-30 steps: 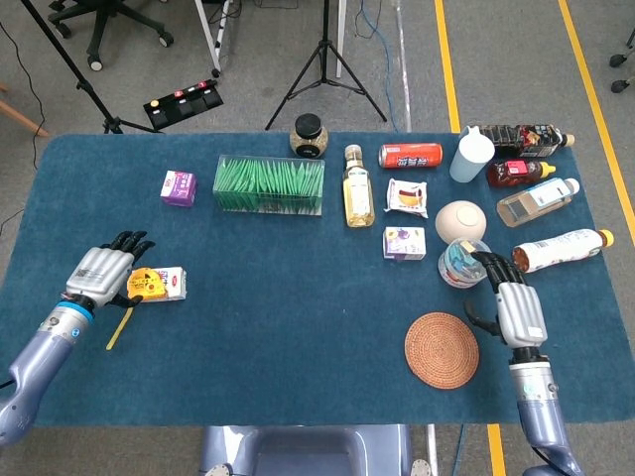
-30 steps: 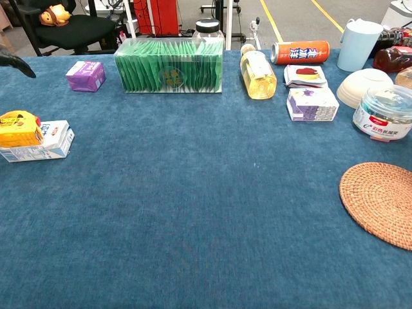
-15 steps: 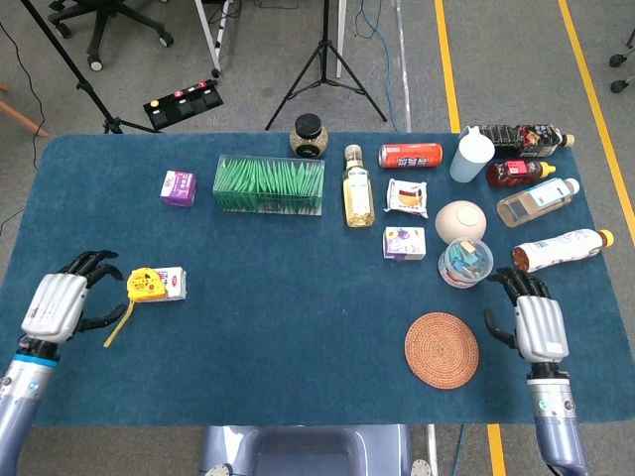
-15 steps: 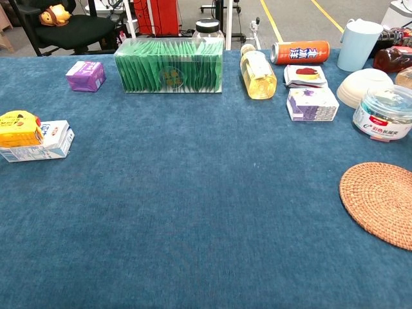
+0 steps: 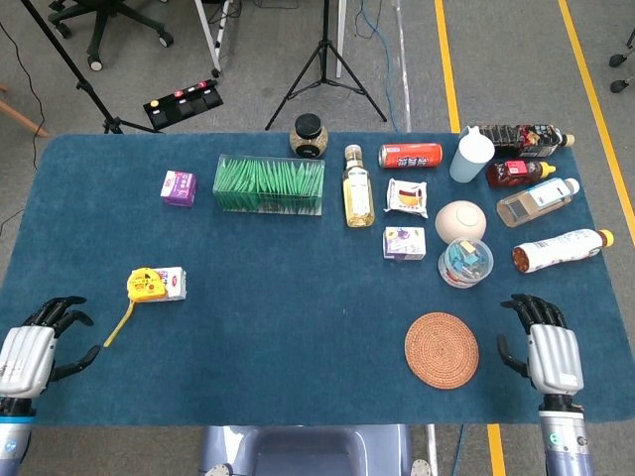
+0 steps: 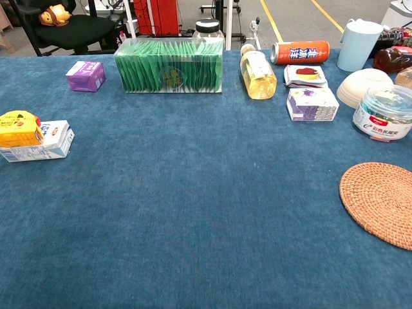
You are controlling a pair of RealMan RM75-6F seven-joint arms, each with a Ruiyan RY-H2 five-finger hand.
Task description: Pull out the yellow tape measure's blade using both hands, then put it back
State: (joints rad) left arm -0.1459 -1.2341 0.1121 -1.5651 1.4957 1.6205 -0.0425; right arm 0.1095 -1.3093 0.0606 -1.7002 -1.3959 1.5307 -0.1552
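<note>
Yellow tape measure [image 5: 145, 284] sits on the white carton [image 5: 170, 283] at the table's [image 5: 298, 327] left side, a short length of its blade [image 5: 121, 322] trailing toward the near edge. Left hand [image 5: 28, 352] at the near-left corner, apart from the tape, fingers spread, holding nothing. Right hand [image 5: 549, 347] at the near-right edge, just right of the round woven mat [image 5: 442, 349], fingers loosely apart, empty. Chest view shows tape measure [image 6: 19, 127] atop the carton [image 6: 45, 145], no hands in it
</note>
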